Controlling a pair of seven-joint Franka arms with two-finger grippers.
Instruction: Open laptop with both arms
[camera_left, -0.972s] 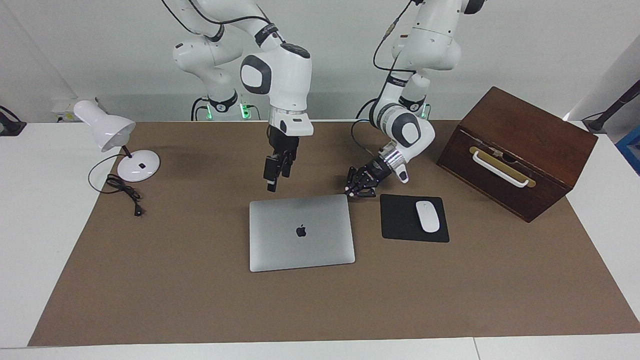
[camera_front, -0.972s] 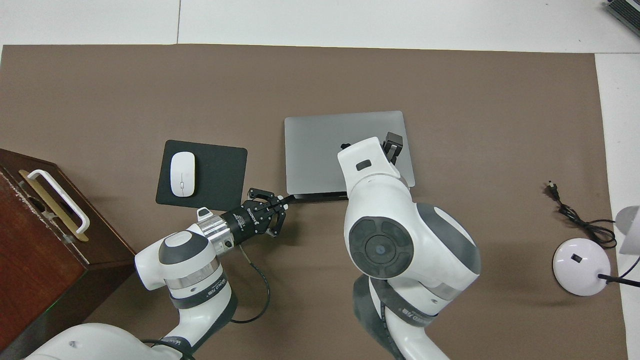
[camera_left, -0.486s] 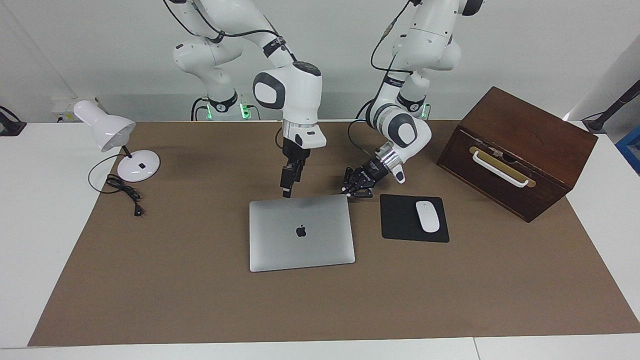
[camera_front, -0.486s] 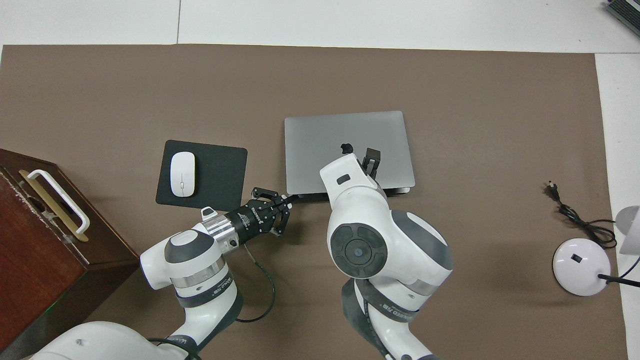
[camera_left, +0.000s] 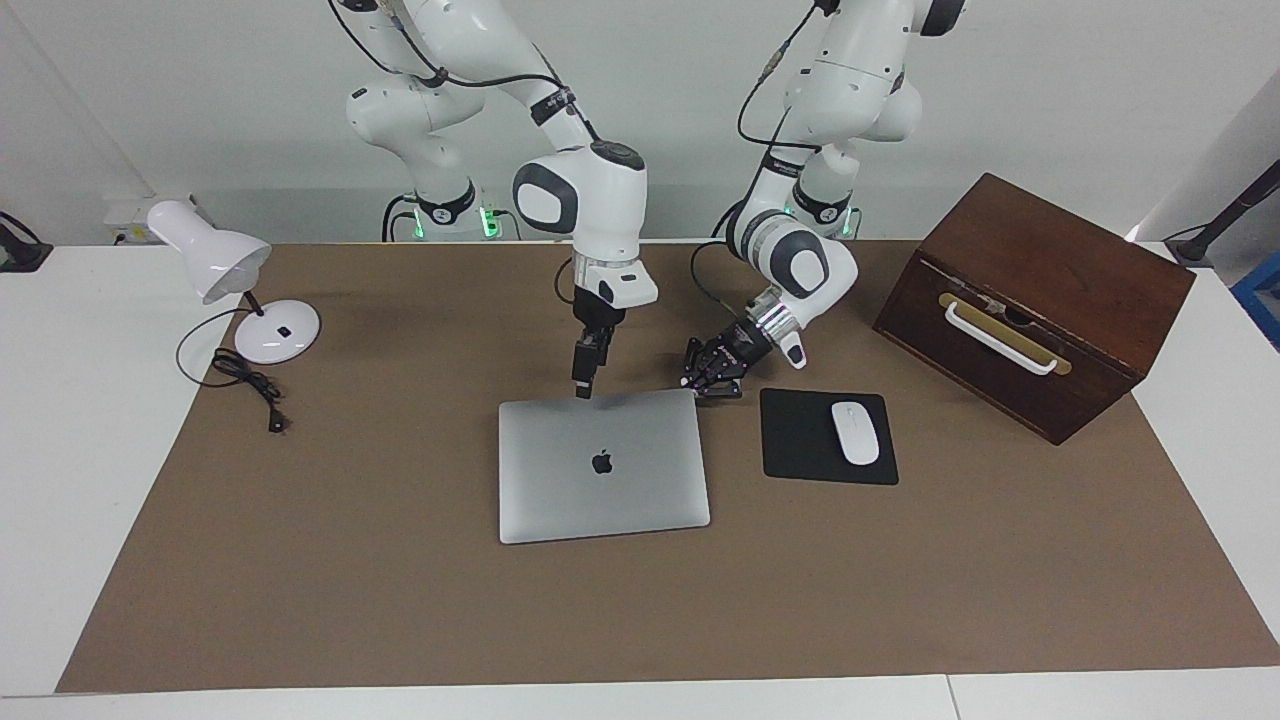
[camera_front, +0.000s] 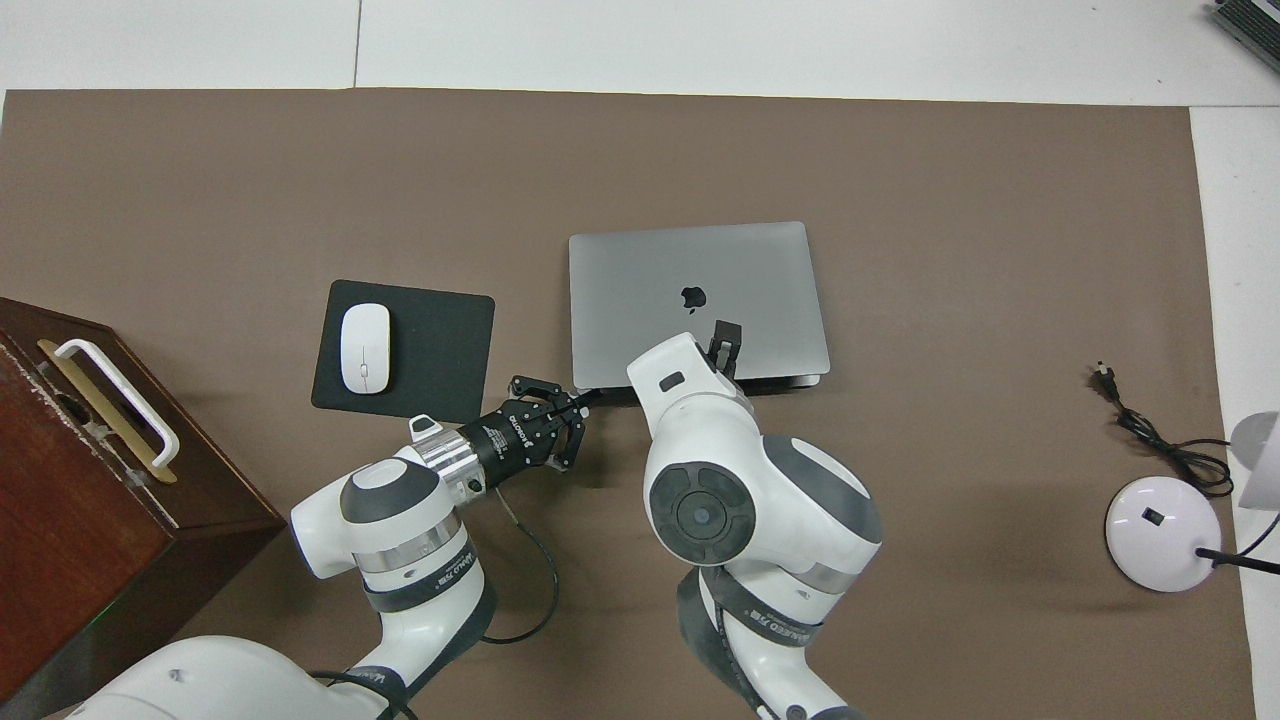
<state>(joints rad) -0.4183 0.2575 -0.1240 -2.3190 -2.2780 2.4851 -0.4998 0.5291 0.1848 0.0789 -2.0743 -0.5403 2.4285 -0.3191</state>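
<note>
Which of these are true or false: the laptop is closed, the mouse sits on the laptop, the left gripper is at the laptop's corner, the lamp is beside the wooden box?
1. The laptop is closed. True.
2. The mouse sits on the laptop. False: it lies on the black mouse pad beside it.
3. The left gripper, shut, is at the laptop's corner nearest the robots. True.
4. The lamp stands beside the wooden box. False: they are at different ends of the table.
5. The right gripper is over the laptop's edge nearest the robots. True.
</note>
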